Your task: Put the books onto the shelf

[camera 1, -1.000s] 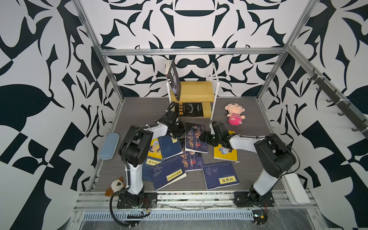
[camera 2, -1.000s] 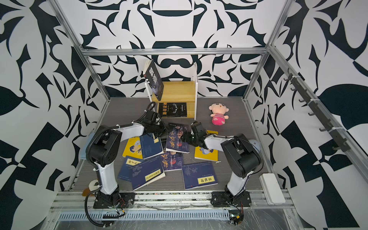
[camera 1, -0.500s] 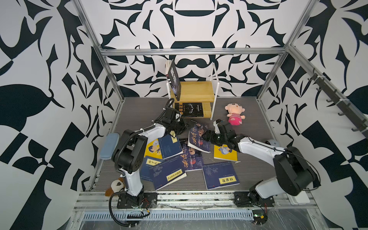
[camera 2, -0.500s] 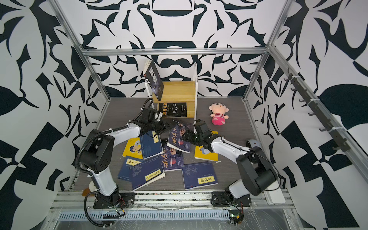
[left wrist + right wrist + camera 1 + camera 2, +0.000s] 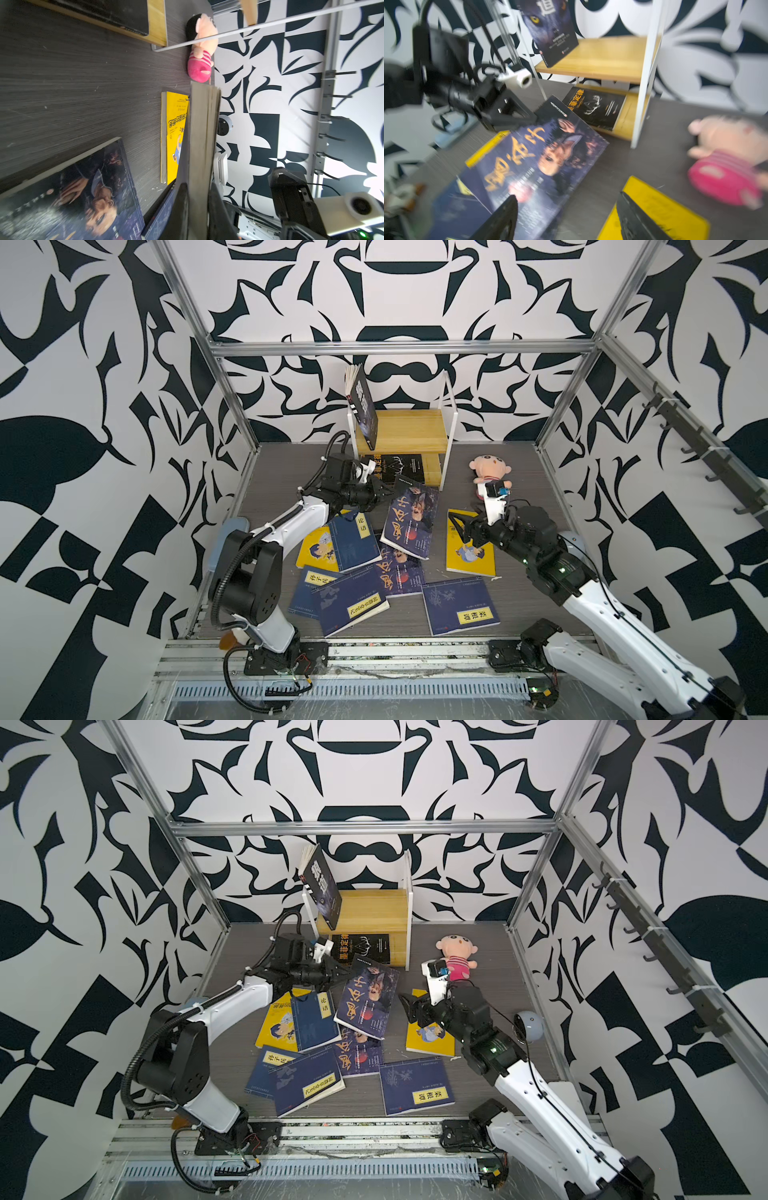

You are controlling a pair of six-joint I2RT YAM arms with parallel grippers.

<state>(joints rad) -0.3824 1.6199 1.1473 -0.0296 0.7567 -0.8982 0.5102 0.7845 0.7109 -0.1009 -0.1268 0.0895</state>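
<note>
Pink plush doll (image 5: 484,466) in a striped top, lying on the dark grey desk (image 5: 532,489) just beyond my right claw (image 5: 459,531), head toward the back wall. Behind that claw, past my forearm, a pale blue-grey dome (image 5: 528,1026) by the side wall. Well behind my left claw (image 5: 385,492), a blue-grey pad (image 5: 237,526) at the desk's edge.

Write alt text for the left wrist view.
The left gripper is shut on a paperback, seen edge-on with its pages toward the camera. Beyond it on the dark table lie a yellow book, a dark-covered book with a face and a pink plush doll near the shelf.
</note>
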